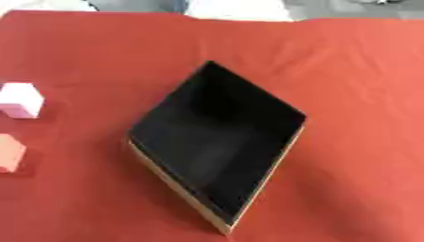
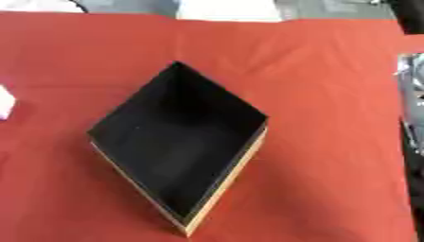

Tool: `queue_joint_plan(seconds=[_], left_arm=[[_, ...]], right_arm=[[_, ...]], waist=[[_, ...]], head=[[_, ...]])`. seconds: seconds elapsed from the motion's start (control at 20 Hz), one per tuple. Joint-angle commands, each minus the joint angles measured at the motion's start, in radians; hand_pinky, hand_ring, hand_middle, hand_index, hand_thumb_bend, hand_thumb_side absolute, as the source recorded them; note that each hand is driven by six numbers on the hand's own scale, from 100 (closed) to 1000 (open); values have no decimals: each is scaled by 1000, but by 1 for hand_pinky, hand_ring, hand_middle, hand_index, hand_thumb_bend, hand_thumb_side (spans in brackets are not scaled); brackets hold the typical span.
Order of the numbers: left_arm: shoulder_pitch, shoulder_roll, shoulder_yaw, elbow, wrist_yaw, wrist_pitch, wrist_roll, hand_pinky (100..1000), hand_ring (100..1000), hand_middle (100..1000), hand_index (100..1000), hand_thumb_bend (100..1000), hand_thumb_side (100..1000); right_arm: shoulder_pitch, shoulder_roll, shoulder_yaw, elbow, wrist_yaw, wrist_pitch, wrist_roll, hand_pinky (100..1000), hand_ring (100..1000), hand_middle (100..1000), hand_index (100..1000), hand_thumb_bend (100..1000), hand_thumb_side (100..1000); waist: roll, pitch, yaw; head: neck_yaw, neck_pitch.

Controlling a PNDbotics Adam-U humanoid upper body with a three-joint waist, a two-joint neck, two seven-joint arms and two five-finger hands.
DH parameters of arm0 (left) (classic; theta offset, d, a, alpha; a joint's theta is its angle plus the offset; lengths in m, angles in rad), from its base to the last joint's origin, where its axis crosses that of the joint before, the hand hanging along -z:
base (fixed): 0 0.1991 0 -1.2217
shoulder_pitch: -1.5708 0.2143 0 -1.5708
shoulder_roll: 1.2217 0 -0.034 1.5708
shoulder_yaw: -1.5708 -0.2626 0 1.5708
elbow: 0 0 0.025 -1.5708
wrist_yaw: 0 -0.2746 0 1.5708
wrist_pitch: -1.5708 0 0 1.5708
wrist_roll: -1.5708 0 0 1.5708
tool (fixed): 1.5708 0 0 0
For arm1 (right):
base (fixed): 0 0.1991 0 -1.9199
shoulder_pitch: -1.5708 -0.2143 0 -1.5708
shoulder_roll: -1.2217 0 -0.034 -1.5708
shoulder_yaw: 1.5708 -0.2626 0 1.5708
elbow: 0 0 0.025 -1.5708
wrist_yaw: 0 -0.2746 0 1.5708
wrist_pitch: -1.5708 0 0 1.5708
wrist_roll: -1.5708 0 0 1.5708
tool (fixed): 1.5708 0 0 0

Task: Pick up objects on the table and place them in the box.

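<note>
On the red-covered counter [image 1: 348, 71] an open black box [image 1: 217, 137] sits cornerwise — white block [image 1: 20, 99] and pink block [image 1: 10, 152] well left — no robot hand clearly visible.

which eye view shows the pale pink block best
The left eye view. There the pale pink block shows whole on the red cloth, left of the black box, with a salmon block nearer. The right eye view shows only a pale sliver of it at its left edge.
</note>
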Motion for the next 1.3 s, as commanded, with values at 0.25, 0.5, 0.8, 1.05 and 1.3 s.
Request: queue_joint_plan(seconds=[0.25,0.5,0.8,1.05,1.3], left_arm=[[-15,21,7,-5,0,-1,11,765,854,884,913,378,147],[-12,20,3,1,1,-3,8,768,858,886,921,392,148],[-16,22,-3,12,3,-8,-14,773,863,890,934,417,163],[-24,24,-10,16,5,-13,-27,776,866,892,940,438,175],[-31,27,-17,23,6,-17,-40,780,870,894,944,454,192]], right_arm=[[-10,-8,-5,-17,7,-2,6,808,660,565,803,100,668],[-9,-4,-4,-17,10,-4,7,808,661,566,803,100,669],[-9,-5,-4,-17,11,-4,7,808,660,566,803,100,669],[-11,-8,-3,-17,10,-2,8,808,660,565,803,100,669],[-11,-10,-2,-17,8,0,9,808,660,564,803,100,668]], waist=[[6,-28,-8],[7,-35,-13],[9,-34,-20],[8,-29,-17],[8,-26,-16]], head=[[0,15],[2,21],[33,33],[57,34],[63,34]])
